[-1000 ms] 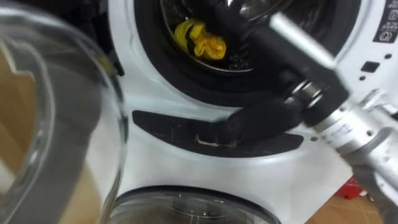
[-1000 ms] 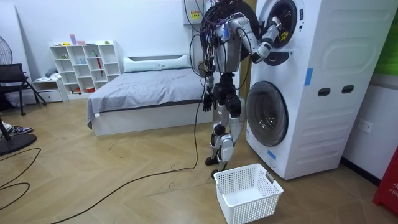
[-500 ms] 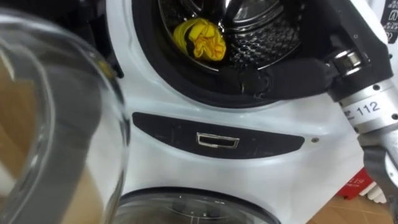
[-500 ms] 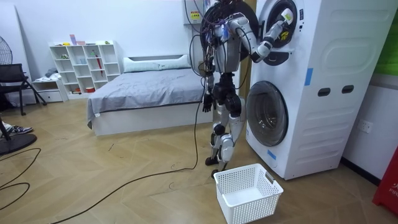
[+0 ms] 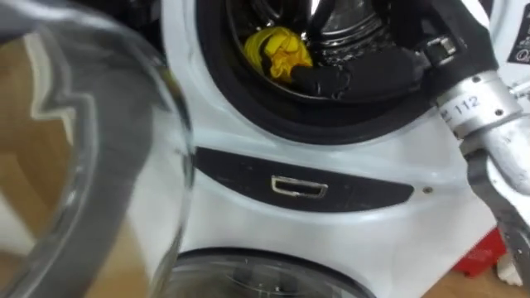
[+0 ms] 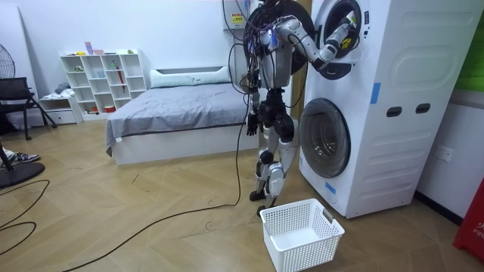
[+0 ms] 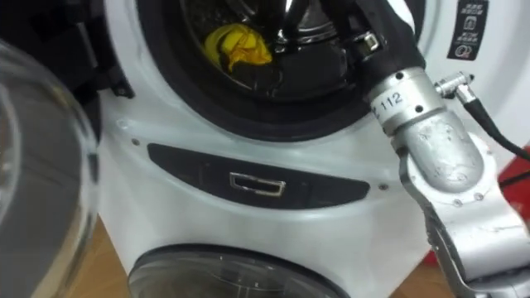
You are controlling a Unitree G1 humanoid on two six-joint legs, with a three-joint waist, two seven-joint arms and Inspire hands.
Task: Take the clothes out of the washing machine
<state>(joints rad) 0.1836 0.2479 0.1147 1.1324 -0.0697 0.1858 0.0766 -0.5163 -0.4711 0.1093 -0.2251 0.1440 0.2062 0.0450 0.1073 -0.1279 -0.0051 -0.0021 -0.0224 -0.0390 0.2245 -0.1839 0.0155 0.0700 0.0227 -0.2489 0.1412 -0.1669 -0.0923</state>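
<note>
A crumpled yellow cloth (image 5: 277,51) lies in the upper washing machine's drum (image 5: 364,33), near its front rim. My right hand (image 5: 348,76) is inside the drum, its dark fingers stretched toward the cloth and touching its lower right edge. The forearm comes in from the right over the door seal. In the room view I stand upright in front of the stacked machines (image 6: 378,106), with the right hand (image 6: 342,35) raised into the upper opening. My left hand (image 6: 250,125) hangs at my hip.
The upper machine's round glass door (image 5: 74,149) stands open on the left, close to my head. Below the drum are a dark panel with a small handle (image 5: 298,187) and the lower machine's door (image 5: 248,277). A white laundry basket (image 6: 301,233) sits on the floor by my feet.
My right hand has risen from the dark panel below the opening, gone over the seal into the drum, and reached the yellow cloth. The view has shifted slightly.
</note>
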